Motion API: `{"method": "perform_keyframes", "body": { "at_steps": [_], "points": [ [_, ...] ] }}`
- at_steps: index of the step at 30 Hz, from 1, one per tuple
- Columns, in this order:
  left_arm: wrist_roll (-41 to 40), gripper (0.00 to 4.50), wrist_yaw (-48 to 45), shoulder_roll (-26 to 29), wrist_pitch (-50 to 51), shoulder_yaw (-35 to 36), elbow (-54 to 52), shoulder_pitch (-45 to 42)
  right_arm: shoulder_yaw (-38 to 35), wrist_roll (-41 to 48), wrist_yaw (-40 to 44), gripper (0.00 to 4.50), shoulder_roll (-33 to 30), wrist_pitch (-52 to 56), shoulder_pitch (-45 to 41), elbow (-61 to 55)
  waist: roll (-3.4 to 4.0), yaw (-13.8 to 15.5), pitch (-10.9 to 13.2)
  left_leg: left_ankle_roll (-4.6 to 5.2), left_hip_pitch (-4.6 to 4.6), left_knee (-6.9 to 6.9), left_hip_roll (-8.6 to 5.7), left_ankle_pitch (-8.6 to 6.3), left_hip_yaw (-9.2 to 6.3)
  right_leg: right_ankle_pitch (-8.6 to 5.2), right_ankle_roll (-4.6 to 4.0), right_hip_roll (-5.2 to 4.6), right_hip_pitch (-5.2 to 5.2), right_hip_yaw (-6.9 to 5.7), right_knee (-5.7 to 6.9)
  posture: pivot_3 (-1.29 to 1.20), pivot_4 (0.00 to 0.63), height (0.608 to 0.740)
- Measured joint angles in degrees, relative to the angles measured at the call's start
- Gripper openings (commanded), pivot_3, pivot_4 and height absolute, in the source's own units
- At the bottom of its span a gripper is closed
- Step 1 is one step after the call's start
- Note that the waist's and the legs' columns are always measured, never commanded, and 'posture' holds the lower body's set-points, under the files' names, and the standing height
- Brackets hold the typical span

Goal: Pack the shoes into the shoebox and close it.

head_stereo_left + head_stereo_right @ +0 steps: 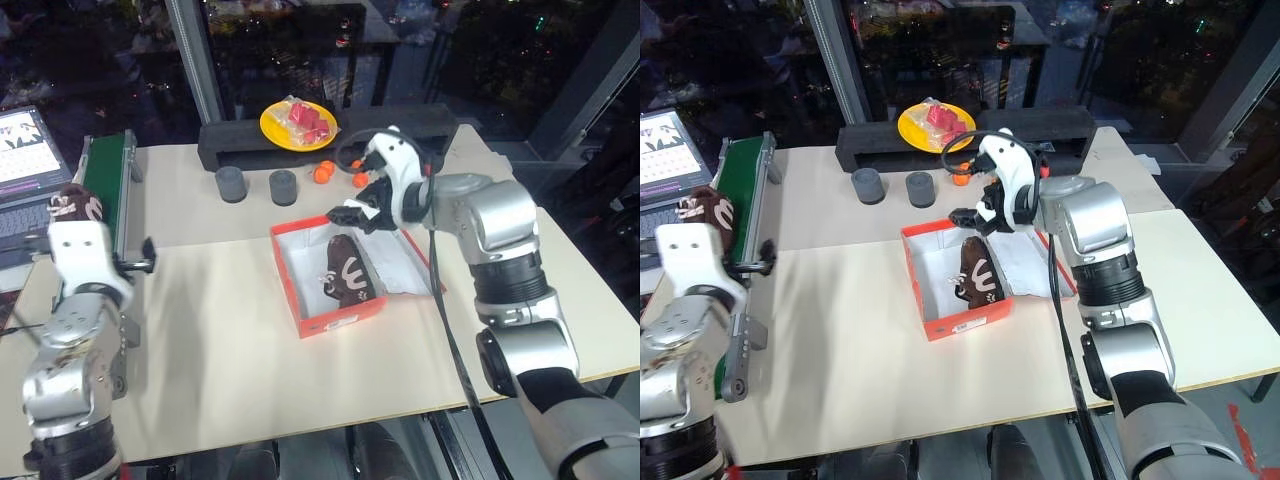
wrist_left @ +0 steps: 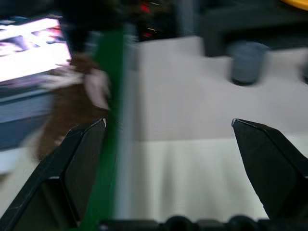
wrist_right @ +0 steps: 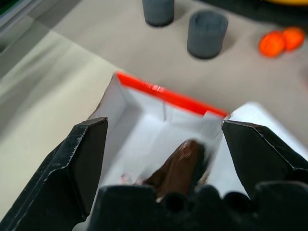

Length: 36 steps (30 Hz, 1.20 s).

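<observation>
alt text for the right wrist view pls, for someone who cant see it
Two open black fingers of the right gripper frame an open red-orange shoebox with a white inside, where one dark brown shoe lies below the gripper, not held. Beyond the box on the pale table stand two dark grey cylinders and two small orange balls.

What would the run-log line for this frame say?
first shoe: in shoebox | second shoe: on green conveyor | lid: open | left gripper: open, empty | right gripper: open, above box
</observation>
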Motion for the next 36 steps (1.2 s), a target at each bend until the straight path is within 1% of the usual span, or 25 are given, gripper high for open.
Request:
{"method": "perform_keyframes", "body": {
  "at_steps": [2, 3, 4, 7, 9, 11, 14, 16, 18, 19, 20, 23, 25, 27, 30, 33, 36],
  "points": [
    [-0.1, 4.50, -0.3, 1.9, 0.2, 3.4, 4.1, 0.2, -0.4, 0.8, -1.0, 4.44, 1.0, 0.3, 0.8, -0.8, 0.00, 0.0, 0.0, 0.01, 0.05, 0.03, 0.01, 0.02, -0.02, -0.01, -0.01, 0.04, 0.00, -0.01, 0.15, 0.00, 0.150, 0.740],
    [-0.1, 4.50, -0.6, 2.7, 0.2, 3.9, 5.6, -0.5, -0.4, 0.9, -1.2, 4.44, 1.1, 0.3, 1.1, -0.9, -0.01, 0.1, 0.0, 0.00, 0.07, 0.05, 0.00, 0.04, -0.03, -0.02, -0.01, 0.05, 0.00, -0.01, 0.22, 0.00, 0.150, 0.740],
    [-0.3, 4.50, -1.1, 4.7, -0.2, 5.1, 8.0, -2.3, -0.4, 1.0, -1.7, 4.44, 1.5, 0.3, 1.5, -0.9, -0.03, 0.4, 0.0, 0.00, 0.07, 0.06, -0.01, 0.10, -0.06, -0.03, 0.00, 0.05, 0.01, -0.03, 0.26, 0.00, 0.150, 0.740],
    [-0.7, 4.50, -1.9, 7.9, -0.8, 6.4, 11.7, -6.6, -0.4, 1.1, -2.4, 4.44, 2.2, 0.3, 1.6, -1.0, -0.04, 0.6, 0.0, -0.02, 0.14, 0.07, -0.05, 0.12, -0.04, -0.04, 0.02, 0.01, 0.10, 0.00, 0.24, 0.00, 0.150, 0.740],
    [-1.2, 4.50, -3.4, 10.1, -0.8, 6.7, 17.5, -9.9, -0.4, 1.2, -2.7, 4.44, 2.5, 0.3, 1.6, -1.0, -0.04, 0.4, 0.0, -0.02, 0.14, 0.06, -0.03, 0.12, -0.04, -0.04, 0.02, 0.03, 0.08, -0.01, 0.26, 0.00, 0.150, 0.740],
    [-1.7, 4.50, -5.2, 11.3, -1.1, 6.6, 22.0, -11.1, -0.5, 1.6, -3.2, 4.44, 2.5, 0.3, 1.7, -1.0, -0.04, 0.1, 0.0, -0.01, 0.12, 0.04, -0.03, 0.12, -0.04, -0.04, 0.01, 0.02, 0.04, -0.01, 0.26, 0.00, 0.150, 0.740],
    [-0.5, 4.50, -7.8, 12.6, -4.5, 3.5, 30.3, -11.5, -0.6, 2.3, -3.7, 4.44, 2.4, 0.3, 2.1, -1.2, -0.04, -0.2, 0.0, -0.01, 0.10, 0.00, -0.01, 0.11, -0.01, -0.04, 0.00, 0.02, -0.03, 0.01, 0.26, 0.00, 0.150, 0.740],
    [-0.4, 4.50, -8.1, 12.6, -5.0, 3.2, 34.3, -11.1, -0.6, 2.8, -4.2, 4.44, 2.4, 0.6, 2.2, -1.8, -0.04, -0.4, 0.0, -0.01, 0.10, -0.02, 0.00, 0.11, 0.00, -0.04, -0.01, 0.03, -0.06, 0.01, 0.28, 0.00, 0.150, 0.740],
    [-0.8, 3.97, -9.1, 12.5, -4.0, 3.3, 36.8, -9.0, -0.7, 3.2, -4.7, 4.50, 1.9, 1.5, 2.5, -3.0, -0.04, -0.4, 0.0, -0.01, 0.11, -0.03, 0.01, 0.11, 0.01, -0.04, -0.01, 0.03, -0.07, 0.01, 0.30, 0.00, 0.150, 0.740],
    [-0.9, 3.75, -9.6, 12.6, -3.8, 3.2, 36.5, -8.5, -0.8, 3.2, -4.9, 4.50, 1.6, 1.8, 2.7, -3.3, -0.04, -0.3, 0.0, -0.01, 0.13, -0.03, 0.00, 0.11, 0.01, -0.04, -0.01, 0.02, -0.04, 0.01, 0.30, 0.00, 0.150, 0.740],
    [-1.1, 3.31, -9.9, 12.7, -2.9, 3.1, 36.0, -8.0, -0.8, 3.3, -5.1, 4.50, 1.4, 2.2, 2.7, -3.7, -0.02, -0.4, 0.0, -0.01, 0.20, -0.03, -0.01, 0.11, 0.06, -0.05, 0.00, 0.00, -0.01, 0.05, 0.33, 0.00, 0.150, 0.740],
    [-1.9, 2.34, -10.0, 12.4, -0.1, 3.3, 34.4, -7.7, -1.5, 3.3, -5.6, 4.50, 0.4, 2.8, 3.3, -4.8, 0.03, -0.3, -0.1, -0.01, 0.42, -0.03, 0.00, 0.11, 0.09, -0.15, 0.14, 0.02, 0.13, 0.07, 0.39, 0.00, 0.150, 0.740],
    [-2.5, 1.93, -9.7, 11.3, 0.2, 3.5, 33.9, -8.0, -2.3, 3.3, -6.0, 4.50, -0.1, 3.2, 3.7, -4.9, 0.28, -0.1, -0.2, -0.01, 0.51, -0.03, -0.01, 0.12, 0.10, -0.22, 0.24, 0.02, 0.20, 0.09, 0.40, 0.00, 0.150, 0.740],
    [-2.7, 1.56, -9.0, 10.5, 0.0, 3.8, 34.1, -9.1, -2.7, 3.3, -6.2, 4.50, -0.2, 3.4, 3.7, -4.9, 0.32, 0.0, -0.2, 0.06, 0.51, -0.03, 0.00, 0.15, 0.07, -0.25, 0.28, 0.05, 0.20, 0.09, 0.42, 0.00, 0.150, 0.740],
    [-2.8, 1.29, -8.7, 10.0, -0.6, 3.7, 34.5, -10.1, -2.7, 3.4, -6.4, 4.50, -0.1, 3.5, 3.7, -4.9, 0.32, 0.4, -0.2, 0.10, 0.46, -0.02, -0.01, 0.20, 0.03, -0.25, 0.28, 0.05, 0.20, 0.07, 0.42, 0.00, 0.150, 0.740],
    [-2.6, 1.26, -7.6, 9.9, -1.9, 3.4, 34.7, -10.9, -2.7, 3.4, -6.5, 4.50, 0.0, 3.5, 3.7, -4.9, 0.25, 0.7, -0.2, 0.10, 0.39, -0.01, 0.00, 0.21, 0.02, -0.21, 0.23, 0.05, 0.17, 0.05, 0.40, 0.00, 0.150, 0.740],
    [-2.4, 1.26, -6.0, 9.8, -4.2, 3.2, 34.2, -13.0, -2.9, 4.1, -6.8, 4.50, 0.5, 3.9, 3.7, -4.9, 0.03, 0.6, -0.2, 0.10, 0.18, -0.01, 0.00, 0.20, 0.00, -0.03, -0.06, 0.04, 0.03, 0.04, 0.33, 0.00, 0.150, 0.740]
  ]
}}
